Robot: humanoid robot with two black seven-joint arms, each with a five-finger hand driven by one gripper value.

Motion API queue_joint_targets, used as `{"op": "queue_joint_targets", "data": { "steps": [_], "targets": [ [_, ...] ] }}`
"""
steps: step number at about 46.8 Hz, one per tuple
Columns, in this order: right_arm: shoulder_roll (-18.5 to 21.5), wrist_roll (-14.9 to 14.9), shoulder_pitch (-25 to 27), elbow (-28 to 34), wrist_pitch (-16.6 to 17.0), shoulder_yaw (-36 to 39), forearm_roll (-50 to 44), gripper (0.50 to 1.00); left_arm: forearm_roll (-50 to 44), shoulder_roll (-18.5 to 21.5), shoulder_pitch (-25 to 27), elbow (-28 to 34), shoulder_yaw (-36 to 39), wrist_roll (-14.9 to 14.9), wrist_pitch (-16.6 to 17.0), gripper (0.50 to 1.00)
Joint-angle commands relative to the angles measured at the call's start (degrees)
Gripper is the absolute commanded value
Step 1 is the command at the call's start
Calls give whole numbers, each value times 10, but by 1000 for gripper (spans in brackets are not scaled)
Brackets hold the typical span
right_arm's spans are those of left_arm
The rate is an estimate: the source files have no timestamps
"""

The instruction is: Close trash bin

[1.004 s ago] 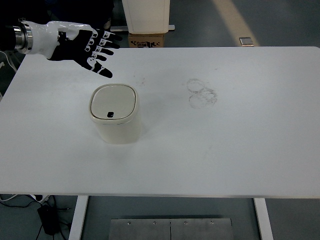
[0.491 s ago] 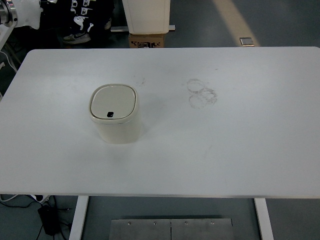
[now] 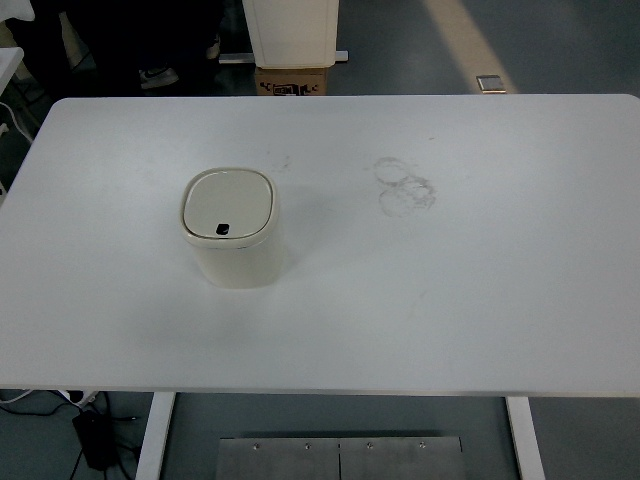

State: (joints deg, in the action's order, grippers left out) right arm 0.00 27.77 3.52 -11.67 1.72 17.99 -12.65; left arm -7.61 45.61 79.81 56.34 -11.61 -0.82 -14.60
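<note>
With neither hand in view, the trash bin [image 3: 231, 228] stands lid-closed, left on the table [image 3: 450, 280]

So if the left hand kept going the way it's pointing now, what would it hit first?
That can't be judged: neither hand shows in the head view now, so there is no pointing direction to follow. Only the trash bin, lid down, stands on the white table, left of some faint ring marks.

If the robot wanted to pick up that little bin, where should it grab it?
Probably around the trash bin body, just below the lid, coming from the left side. It stands upright with smooth rounded walls and no handle showing, and the flat closed lid offers nothing for fingers to hook.
</note>
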Motion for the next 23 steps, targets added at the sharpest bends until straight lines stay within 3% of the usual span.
{"op": "queue_joint_targets", "data": {
  "steps": [1, 13, 23],
  "targets": [
    [0, 0, 0, 0, 0, 0, 0, 991, 0, 0, -33, 0, -38, -28, 11, 1000],
    [0, 0, 0, 1, 0, 0, 1, 991, -15, -17, -112, -27, -134, -32, 16, 1000],
    [0, 0, 0, 0, 0, -1, 1, 991, -93, -26, -177, -62, -176, -34, 15, 1000]
  ]
}}
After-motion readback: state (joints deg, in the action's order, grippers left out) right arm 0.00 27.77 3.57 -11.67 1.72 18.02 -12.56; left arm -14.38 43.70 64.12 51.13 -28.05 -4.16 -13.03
